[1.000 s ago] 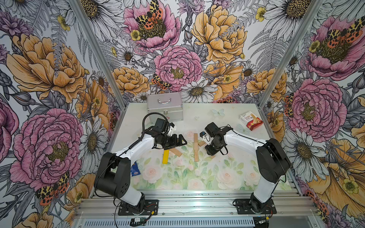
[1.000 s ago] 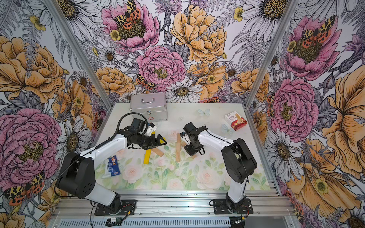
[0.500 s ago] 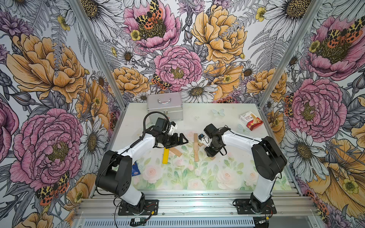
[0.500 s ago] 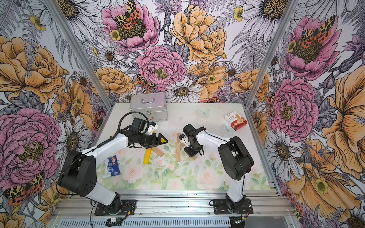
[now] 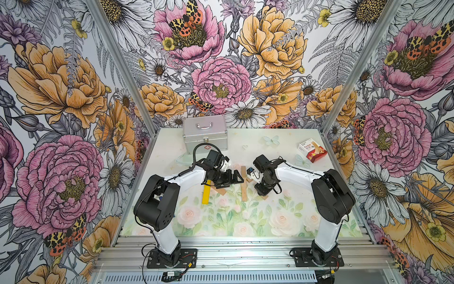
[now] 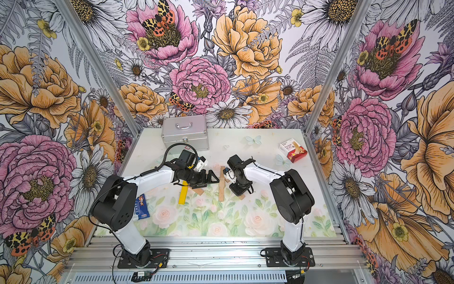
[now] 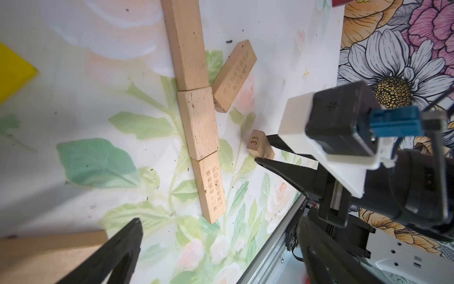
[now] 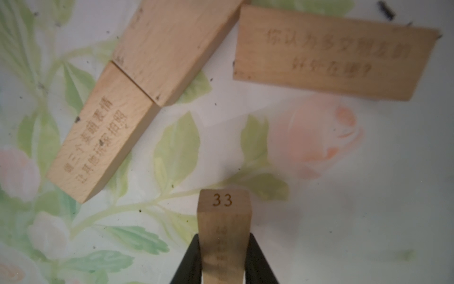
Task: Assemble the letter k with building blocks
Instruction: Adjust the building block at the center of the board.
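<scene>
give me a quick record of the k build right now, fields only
left gripper: open, holding nothing
right gripper: shut on block marked 33
stem: three pale wood blocks end to end, flat
slanted block: lies beside the stem's middle
second arm: not yet placed
yellow block: lying flat, apart from the stem

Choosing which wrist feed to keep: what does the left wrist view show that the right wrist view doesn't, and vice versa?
Only left wrist: a corner of a yellow block, the stem's third block, the open left pincer, the right arm's camera. Only right wrist: the long face of the 33 block between the fingers of the right pincer. Both: the 33 block gripped by that pincer, the slanted block, two stem blocks.
</scene>
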`<state>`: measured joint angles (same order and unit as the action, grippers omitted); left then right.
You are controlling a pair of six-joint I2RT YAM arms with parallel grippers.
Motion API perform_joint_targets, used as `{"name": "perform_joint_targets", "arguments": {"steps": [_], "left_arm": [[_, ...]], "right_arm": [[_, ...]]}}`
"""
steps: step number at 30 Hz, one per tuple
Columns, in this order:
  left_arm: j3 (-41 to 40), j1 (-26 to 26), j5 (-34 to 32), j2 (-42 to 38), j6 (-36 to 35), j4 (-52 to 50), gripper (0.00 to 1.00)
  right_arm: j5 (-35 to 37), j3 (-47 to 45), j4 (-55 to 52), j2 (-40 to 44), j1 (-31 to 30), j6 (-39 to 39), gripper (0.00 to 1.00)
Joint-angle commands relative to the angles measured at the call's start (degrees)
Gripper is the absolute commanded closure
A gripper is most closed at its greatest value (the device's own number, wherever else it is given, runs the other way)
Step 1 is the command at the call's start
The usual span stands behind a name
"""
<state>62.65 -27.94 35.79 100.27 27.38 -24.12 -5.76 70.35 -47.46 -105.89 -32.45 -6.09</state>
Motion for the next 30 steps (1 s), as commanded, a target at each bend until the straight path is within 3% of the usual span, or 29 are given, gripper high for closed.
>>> {"name": "perform_joint_targets", "arguments": {"steps": [1, 8, 30], "left_arm": [[2.5, -1.0, 3.2, 2.5, 2.4, 3.4, 0.01], [3.5, -2.2, 6.4, 6.5, 4.6, 5.0, 0.01], [3.7, -5.0, 6.3, 9.5, 6.6, 6.3, 0.01]], "right_arm": [[3.0, -0.1, 0.8, 0.0, -0.1, -0.3, 0.91], [4.6, -0.9, 0.8, 0.5, 0.4, 0.4, 0.91], [4.9, -0.7, 0.7, 0.0, 2.5, 1.5, 0.95]]}}
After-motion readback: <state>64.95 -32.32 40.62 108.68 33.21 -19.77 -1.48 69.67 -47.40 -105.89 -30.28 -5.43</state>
